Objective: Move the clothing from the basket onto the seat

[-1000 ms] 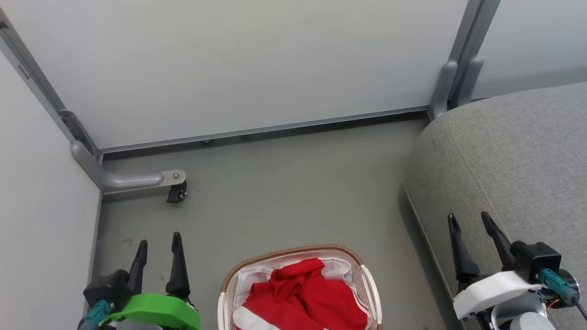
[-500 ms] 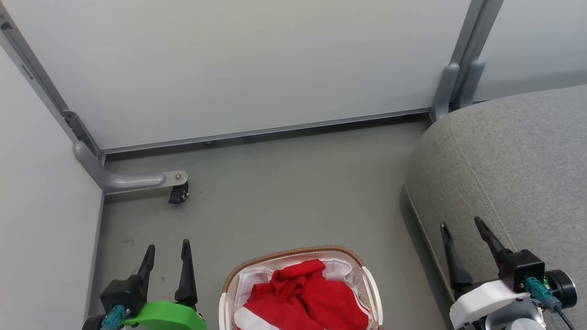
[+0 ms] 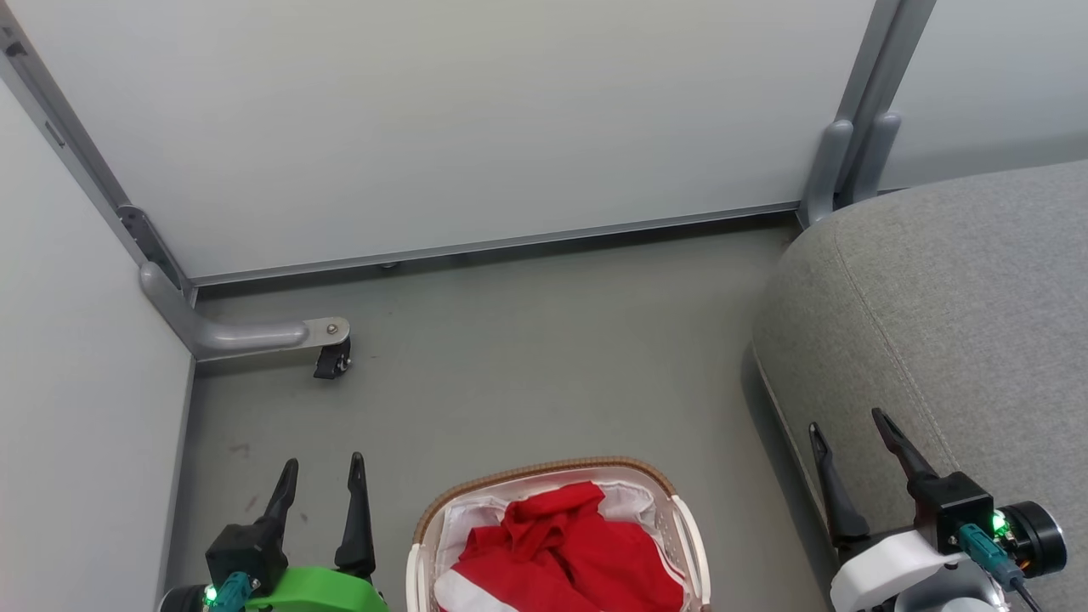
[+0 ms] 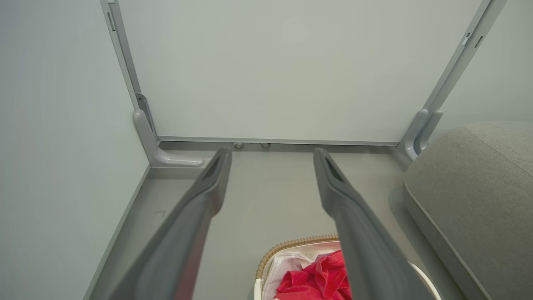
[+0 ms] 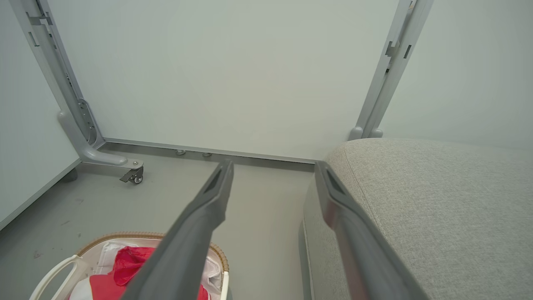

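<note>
Splayed, empty: left gripper (image 3: 323,463), right gripper (image 3: 846,422), flanking basket (image 3: 544,467) at 6 o'clock for clothes (image 3: 561,544); seat (image 3: 952,323) at 3

One basket (image 3: 544,467), one red clothing heap (image 3: 561,544), one seat (image 3: 952,323), one left gripper (image 3: 323,460), one right gripper (image 3: 845,420), one caster (image 3: 330,364).

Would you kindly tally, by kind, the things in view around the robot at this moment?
Grippers: 2 (left gripper, right gripper, both open)
basket: 1
clothing, one red heap: 1
seat: 1
caster wheel: 1
Total: 6
</note>
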Tool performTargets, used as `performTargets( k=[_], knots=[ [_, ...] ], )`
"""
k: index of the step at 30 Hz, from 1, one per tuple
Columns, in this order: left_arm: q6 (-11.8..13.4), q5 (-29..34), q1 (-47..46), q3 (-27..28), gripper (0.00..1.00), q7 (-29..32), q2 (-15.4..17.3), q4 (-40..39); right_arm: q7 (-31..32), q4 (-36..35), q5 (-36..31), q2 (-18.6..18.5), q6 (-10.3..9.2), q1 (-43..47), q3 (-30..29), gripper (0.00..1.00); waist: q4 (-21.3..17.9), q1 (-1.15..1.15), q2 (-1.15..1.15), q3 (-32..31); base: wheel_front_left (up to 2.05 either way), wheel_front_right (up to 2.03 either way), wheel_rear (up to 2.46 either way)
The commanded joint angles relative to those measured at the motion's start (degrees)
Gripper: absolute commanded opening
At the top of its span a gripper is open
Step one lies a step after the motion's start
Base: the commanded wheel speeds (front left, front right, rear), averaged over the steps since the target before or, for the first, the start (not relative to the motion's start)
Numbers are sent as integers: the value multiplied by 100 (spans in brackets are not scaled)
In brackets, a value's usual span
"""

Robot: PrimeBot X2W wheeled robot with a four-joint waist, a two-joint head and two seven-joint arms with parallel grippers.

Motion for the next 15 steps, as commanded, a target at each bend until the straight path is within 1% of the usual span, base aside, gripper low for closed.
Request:
performTargets(
  k=[1, 15],
  knots=[
    [19, 0, 88, 13, 100, -2, 37, 19, -30, 8, -24, -32, 0, 37, -12, 100, -4, 0, 0, 5, 0, 0, 0],
    [-9, 16, 43, -2, 100, -2, 37, 66, -30, -17, -17, -32, -1, 0, -43, 100, -14, 0, 0, 35, 0, 0, 0]
  ],
)
